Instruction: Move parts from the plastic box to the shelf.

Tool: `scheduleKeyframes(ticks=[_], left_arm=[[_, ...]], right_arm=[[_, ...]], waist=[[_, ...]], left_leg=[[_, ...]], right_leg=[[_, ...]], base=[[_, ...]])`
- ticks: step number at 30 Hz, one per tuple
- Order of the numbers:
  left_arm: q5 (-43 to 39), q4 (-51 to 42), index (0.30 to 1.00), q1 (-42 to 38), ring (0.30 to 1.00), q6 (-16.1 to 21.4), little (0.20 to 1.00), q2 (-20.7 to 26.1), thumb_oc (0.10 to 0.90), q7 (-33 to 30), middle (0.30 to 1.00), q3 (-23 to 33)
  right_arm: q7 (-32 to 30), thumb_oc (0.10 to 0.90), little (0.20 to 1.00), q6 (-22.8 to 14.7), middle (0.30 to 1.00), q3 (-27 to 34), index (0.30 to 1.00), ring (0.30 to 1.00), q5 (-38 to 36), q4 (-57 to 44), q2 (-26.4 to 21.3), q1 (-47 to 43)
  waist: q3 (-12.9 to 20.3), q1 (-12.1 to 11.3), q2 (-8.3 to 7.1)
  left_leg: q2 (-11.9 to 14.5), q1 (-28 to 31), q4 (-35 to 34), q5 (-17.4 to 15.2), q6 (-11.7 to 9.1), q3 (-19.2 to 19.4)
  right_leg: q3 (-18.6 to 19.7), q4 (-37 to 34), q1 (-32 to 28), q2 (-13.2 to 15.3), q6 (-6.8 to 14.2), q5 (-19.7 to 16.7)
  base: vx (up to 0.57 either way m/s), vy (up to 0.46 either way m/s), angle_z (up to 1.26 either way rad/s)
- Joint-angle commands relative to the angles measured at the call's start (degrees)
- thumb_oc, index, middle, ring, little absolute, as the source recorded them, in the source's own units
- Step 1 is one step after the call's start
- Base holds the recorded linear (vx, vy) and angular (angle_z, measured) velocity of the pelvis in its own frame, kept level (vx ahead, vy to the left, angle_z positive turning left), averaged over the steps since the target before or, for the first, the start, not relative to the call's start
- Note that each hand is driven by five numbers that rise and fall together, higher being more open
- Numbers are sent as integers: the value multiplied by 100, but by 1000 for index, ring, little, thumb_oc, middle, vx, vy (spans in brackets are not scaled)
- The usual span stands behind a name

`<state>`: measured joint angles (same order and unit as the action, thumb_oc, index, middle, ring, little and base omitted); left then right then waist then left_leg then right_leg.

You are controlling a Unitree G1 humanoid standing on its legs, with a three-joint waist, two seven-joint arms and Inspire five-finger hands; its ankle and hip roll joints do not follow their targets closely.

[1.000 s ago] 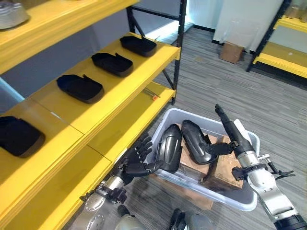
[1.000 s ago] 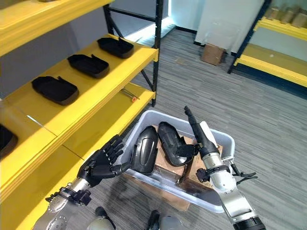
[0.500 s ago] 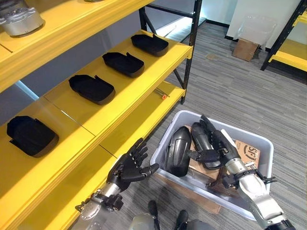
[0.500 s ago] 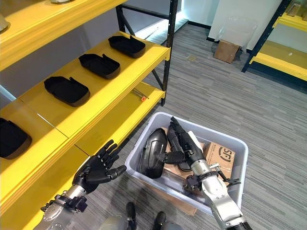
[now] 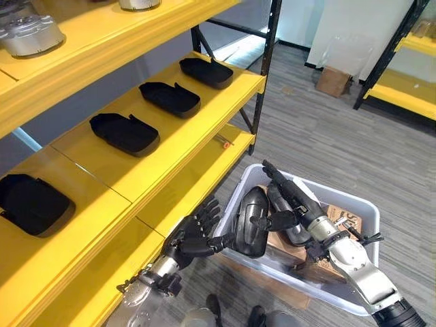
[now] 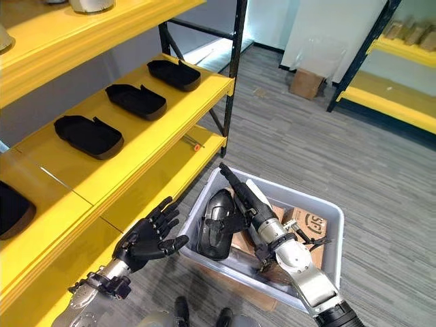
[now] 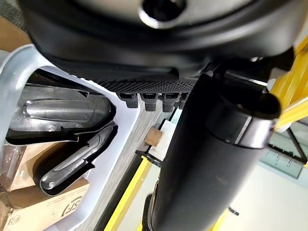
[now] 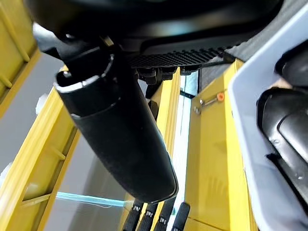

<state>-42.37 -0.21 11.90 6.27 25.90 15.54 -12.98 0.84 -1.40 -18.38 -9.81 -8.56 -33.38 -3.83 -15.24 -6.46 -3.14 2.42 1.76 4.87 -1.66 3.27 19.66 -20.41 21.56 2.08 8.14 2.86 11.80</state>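
Reaching into the plastic box (image 5: 368, 216), my right hand (image 5: 294, 201) hovers straight-fingered above two black parts (image 5: 251, 221), its thumb touching neither. My left hand (image 5: 194, 237) waits open outside the wall. I should curl fully round before lifting.

Cardboard box (image 5: 333, 80) on grey plank floor (image 5: 340, 146). Second yellow rack (image 5: 402, 88) just right of cardboard box. White wall panel (image 5: 354, 30) directly behind it. Small orange-tipped item (image 5: 225, 144) on low yellow board, well left of and nearer than cardboard box; kind not discernible.
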Motion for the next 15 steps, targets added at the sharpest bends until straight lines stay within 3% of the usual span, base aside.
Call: scheduleKeyframes(ticks=[1, 4, 7, 15], left_arm=[[11, -452, 1000, -157, 1000, 605, 1000, 145, 900, 242, 1000, -42], [66, -345, 1000, -213, 1000, 754, 1000, 216, 900, 218, 1000, -41], [42, -410, 1000, -296, 1000, 611, 1000, 328, 900, 118, 1000, 119], [-508, -829, 1000, -58, 1000, 757, 1000, 424, 900, 338, 1000, 373]], right_arm=[[-243, 900, 1000, -841, 1000, 517, 1000, 1000, 222, -338, 154, -226], [-304, 900, 1000, -858, 1000, 570, 1000, 1000, 413, -397, 166, -173], [-343, 900, 1000, -773, 1000, 633, 1000, 1000, 446, -375, 136, -268], [-105, 900, 1000, -498, 1000, 797, 1000, 1000, 702, -332, -217, -641]], waist=[[372, -11, 7], [316, 9, 28], [189, -129, -11], [69, -299, -27]], left_leg=[[135, -254, 393, -381, 8, -470], [265, -423, 702, -460, -16, -485], [565, -580, 1131, -589, -123, -375], [1263, -414, 733, -121, -654, -298]], right_leg=[[566, -183, -215, 468, 530, -652], [849, -387, -206, 814, 574, -891], [558, -542, -307, 1137, 649, -1021], [10, -924, -422, 831, 705, -783]], base=[[39, -231, 18], [-33, -328, 15], [-35, -474, 2], [13, -303, -16]])
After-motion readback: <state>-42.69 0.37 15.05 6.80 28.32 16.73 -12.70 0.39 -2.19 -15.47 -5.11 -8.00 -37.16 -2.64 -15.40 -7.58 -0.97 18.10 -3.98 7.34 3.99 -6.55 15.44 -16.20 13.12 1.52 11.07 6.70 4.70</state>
